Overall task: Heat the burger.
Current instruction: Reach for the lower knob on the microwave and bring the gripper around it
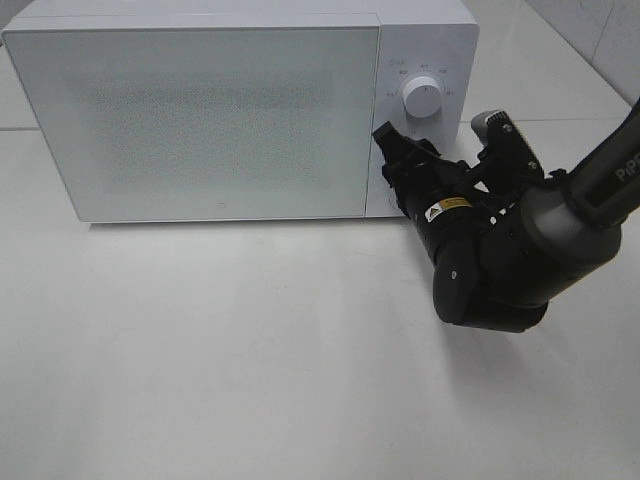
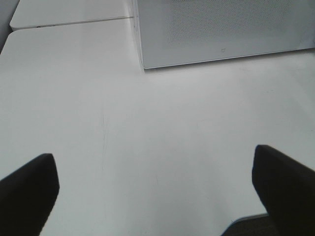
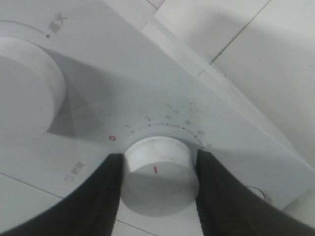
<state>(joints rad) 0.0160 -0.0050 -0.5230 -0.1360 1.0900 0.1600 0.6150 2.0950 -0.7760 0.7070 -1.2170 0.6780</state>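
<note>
1 white box-shaped microwave oven point(image 1: 200, 110) stands with its door closed. The burger is hidden, probably inside, so its handling cannot be judged. Of 2 black grippers, the left gripper point(image 2: 153, 160) gapes over the white table point(image 2: 147, 113), while the right gripper point(image 3: 158, 162) clamps the lower white round timer knob point(image 3: 160, 184), 1 of 2 knobs. It looks rigid, smooth plastic, held across its side wall.

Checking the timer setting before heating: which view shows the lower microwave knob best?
Right wrist: the lower knob sits close up, red mark and numbered scale readable, the right gripper jaws on both its sides. Exterior high: the right arm hides it. Left wrist: only the microwave door.
</note>
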